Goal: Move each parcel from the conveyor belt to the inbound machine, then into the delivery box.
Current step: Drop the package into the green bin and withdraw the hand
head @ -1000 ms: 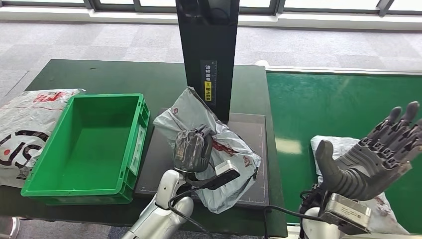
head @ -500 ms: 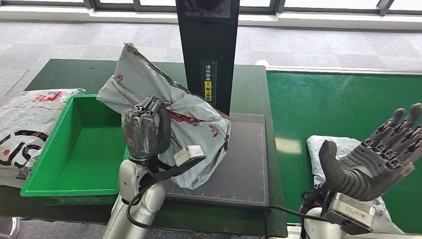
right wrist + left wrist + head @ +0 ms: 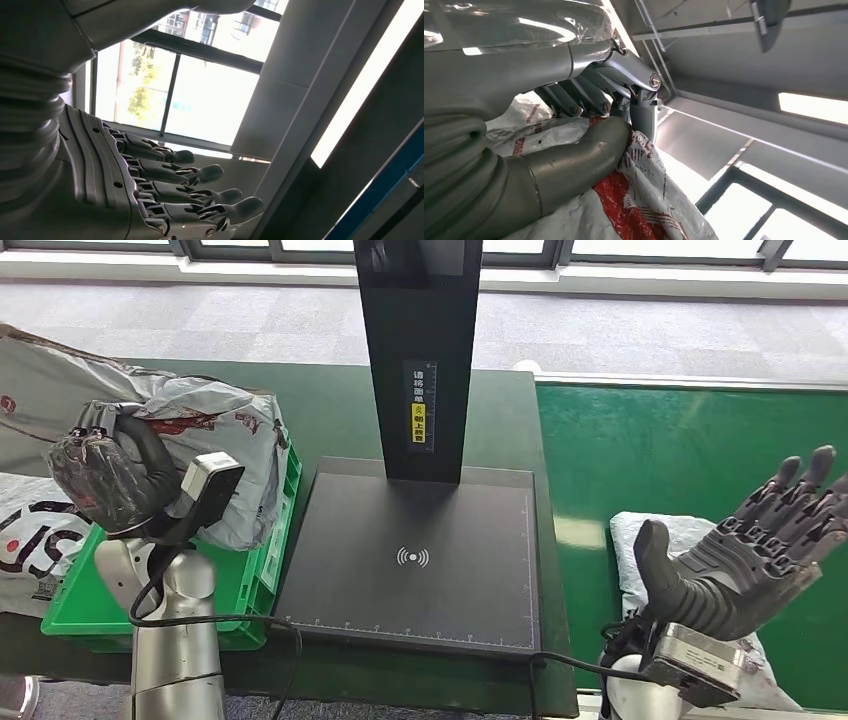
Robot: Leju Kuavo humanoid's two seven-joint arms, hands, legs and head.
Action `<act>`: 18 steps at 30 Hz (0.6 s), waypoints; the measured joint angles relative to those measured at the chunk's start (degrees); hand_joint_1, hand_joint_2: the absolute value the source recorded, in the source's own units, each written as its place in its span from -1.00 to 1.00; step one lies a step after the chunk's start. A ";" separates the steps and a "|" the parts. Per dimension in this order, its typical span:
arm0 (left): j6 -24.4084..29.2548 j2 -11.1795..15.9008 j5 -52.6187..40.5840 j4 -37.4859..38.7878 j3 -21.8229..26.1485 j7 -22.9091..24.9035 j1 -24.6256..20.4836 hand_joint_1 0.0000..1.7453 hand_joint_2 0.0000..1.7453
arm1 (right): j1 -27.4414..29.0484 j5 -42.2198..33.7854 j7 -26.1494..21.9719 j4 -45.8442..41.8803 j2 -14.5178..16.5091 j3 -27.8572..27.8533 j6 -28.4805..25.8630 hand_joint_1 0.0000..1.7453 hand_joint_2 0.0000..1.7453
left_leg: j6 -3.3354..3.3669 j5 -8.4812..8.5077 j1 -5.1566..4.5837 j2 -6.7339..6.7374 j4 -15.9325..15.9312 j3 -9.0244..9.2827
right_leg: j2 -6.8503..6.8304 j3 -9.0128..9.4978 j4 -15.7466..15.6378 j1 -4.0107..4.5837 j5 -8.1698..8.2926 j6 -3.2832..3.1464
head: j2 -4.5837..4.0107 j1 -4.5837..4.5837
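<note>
- Head view: left robot hand [image 3: 105,480] grips a grey parcel [image 3: 215,430] with red print, held above the green box [image 3: 262,570] at the counter's [image 3: 330,410] left side. The black scanner pad [image 3: 420,560] shows a white wireless symbol; its post [image 3: 418,350] bears a yellow-and-white label, writing too small to read. Right robot hand [image 3: 745,555] is raised, fingers spread, empty, above a second parcel [image 3: 680,535] on the green belt [image 3: 690,450]. A white bag [image 3: 25,540] with red and black lettering lies left of the box.
- Left wrist view: thumb [image 3: 574,165] and fingers clamp the parcel's red print.
- Right wrist view: fingers [image 3: 200,192] extended, holding nothing.
</note>
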 joint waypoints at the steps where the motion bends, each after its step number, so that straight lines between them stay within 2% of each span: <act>1: 0.00 -0.04 -0.70 0.77 1.86 -0.17 -0.53 1.00 1.00 | -0.02 -0.02 0.00 0.11 0.00 0.02 0.00 -1.00 1.00 | 0.00 0.00 0.00 0.00 0.00 -0.01 | 0.00 0.00 0.00 0.00 0.00 0.00 | 0.00 0.00; 4: 0.00 -0.17 -1.78 3.16 8.01 -2.06 -2.46 1.00 1.00 | -0.06 -0.12 -0.01 0.45 0.00 0.05 0.00 -1.00 1.00 | 0.00 -0.01 0.00 0.01 0.00 -0.04 | 0.01 -0.01 -0.01 -0.01 0.00 0.00 | 0.00 0.01; 10: 0.00 -0.29 -1.62 7.76 20.41 -8.76 -5.71 1.00 1.00 | -0.12 -0.14 -0.01 0.99 0.00 0.05 0.00 -1.00 1.00 | 0.01 -0.01 -0.01 0.01 0.00 -0.03 | 0.00 -0.01 -0.03 -0.01 0.00 0.00 | 0.00 0.00; 13: 0.00 -0.38 -1.74 9.29 24.50 -9.54 -6.66 1.00 1.00 | -0.14 -0.14 -0.01 1.18 0.00 0.05 0.00 -1.00 1.00 | 0.00 -0.01 -0.01 0.00 0.00 -0.02 | -0.01 -0.01 -0.02 0.00 0.00 0.00 | 0.00 0.00; 16: 0.00 -0.46 -1.80 10.20 26.58 -9.70 -7.15 1.00 1.00 | -0.16 -0.13 -0.01 1.31 0.00 0.05 0.00 -1.00 1.00 | 0.00 -0.01 0.00 0.00 0.00 -0.03 | -0.01 -0.01 -0.02 0.00 0.00 0.00 | 0.00 0.01; 17: 0.00 -0.50 -1.95 10.46 27.10 -9.72 -7.33 0.69 1.00 | -0.16 -0.12 -0.01 1.33 0.00 0.05 0.00 -1.00 1.00 | 0.00 -0.01 -0.01 0.00 0.00 -0.03 | -0.01 -0.01 -0.02 0.00 0.00 0.00 | 0.00 0.01; 18: 0.00 -0.55 -2.20 10.72 27.65 -9.73 -7.53 0.18 1.00 | -0.16 -0.10 -0.01 1.35 0.00 0.05 0.00 -1.00 1.00 | 0.00 -0.01 -0.01 0.00 0.00 -0.03 | -0.01 -0.01 -0.02 0.00 0.00 0.00 | 0.00 0.00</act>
